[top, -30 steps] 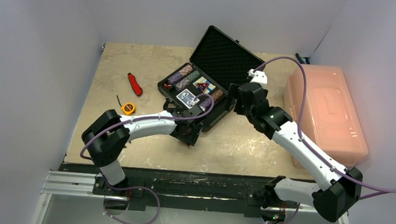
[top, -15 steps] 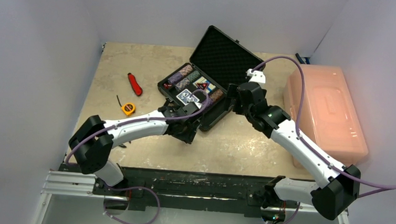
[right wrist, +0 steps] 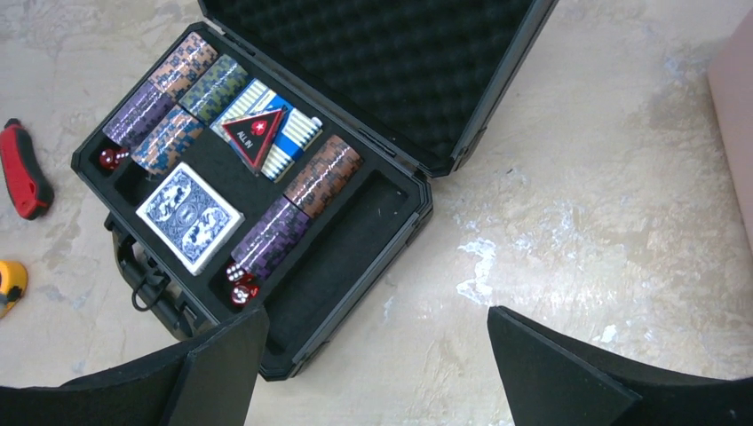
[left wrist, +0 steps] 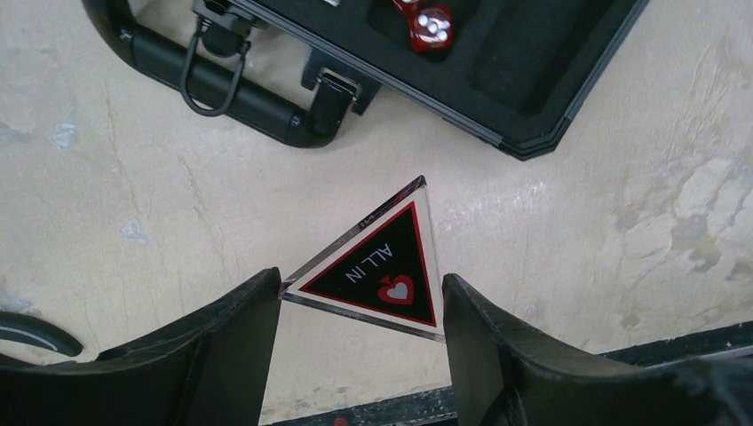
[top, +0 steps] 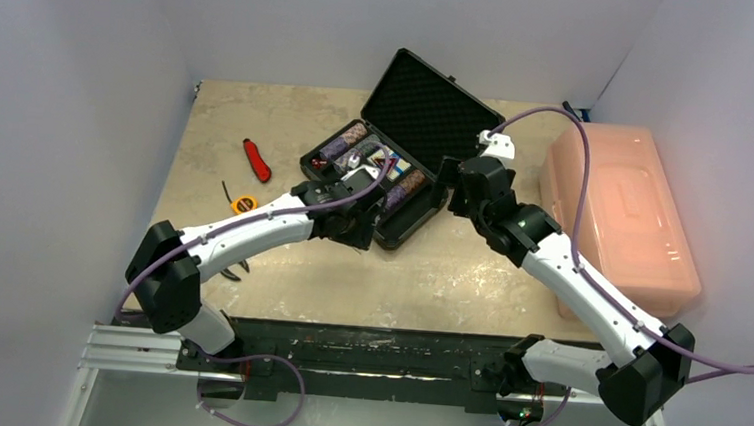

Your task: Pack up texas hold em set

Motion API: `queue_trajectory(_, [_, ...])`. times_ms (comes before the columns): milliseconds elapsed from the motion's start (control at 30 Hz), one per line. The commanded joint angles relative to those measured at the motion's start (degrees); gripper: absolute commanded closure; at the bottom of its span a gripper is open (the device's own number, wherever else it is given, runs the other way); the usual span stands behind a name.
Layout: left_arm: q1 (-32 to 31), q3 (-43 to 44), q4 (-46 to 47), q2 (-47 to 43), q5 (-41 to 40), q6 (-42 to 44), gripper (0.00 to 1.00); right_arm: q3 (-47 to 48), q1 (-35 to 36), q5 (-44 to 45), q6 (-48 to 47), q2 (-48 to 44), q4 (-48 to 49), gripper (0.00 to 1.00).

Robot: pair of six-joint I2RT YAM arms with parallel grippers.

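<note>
black briefcase (right wrist: 373, 62), red dice (left wrist: 431, 28), red-edged black button (left wrist: 382, 271).

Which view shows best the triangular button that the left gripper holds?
The left wrist view: the ALL IN button fills the centre, pinched between the left gripper's fingers, its print readable. In the top view the arm hides it. The right wrist view shows only a second button, lying in the case.

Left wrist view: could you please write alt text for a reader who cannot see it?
The left gripper grips a triangular ALL IN button over the beige table. Along the top lies the black case, its handle at left and red dice in a foam slot.
</note>
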Motion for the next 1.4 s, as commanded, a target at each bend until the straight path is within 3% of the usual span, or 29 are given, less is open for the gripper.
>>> queue_trajectory(0, [2.90, 4.50, -1.53, -0.56, -1.35, -2.67, 0.66, 1.01, -0.08, 3.04, 1.24, -2.86, 1.05, 0.01])
queue_trajectory(267, [8.61, 9.73, -2.16, 3.98, -0.70, -5.95, 0.75, 0.35, -0.09, 3.23, 1.34, -3.67, 0.94, 0.01])
queue_trajectory(433, [10.18, 13.97, -3.29, 7.41, -2.07, -9.07, 0.91, 0.01, -0.13, 3.10, 1.34, -3.87, 0.91, 0.01])
queue_trajectory(600, [11.33, 17.89, -4.09, 10.79, -2.14, -12.90, 1.00, -0.34, -0.15, 3.09, 1.19, -4.04, 0.96, 0.01])
queue_trajectory(1367, [15.78, 25.99, -9.62, 19.30, -2.12, -34.41, 1.00, -2.10, -0.06, 2.66, 0.38, -4.22, 2.18, 0.01])
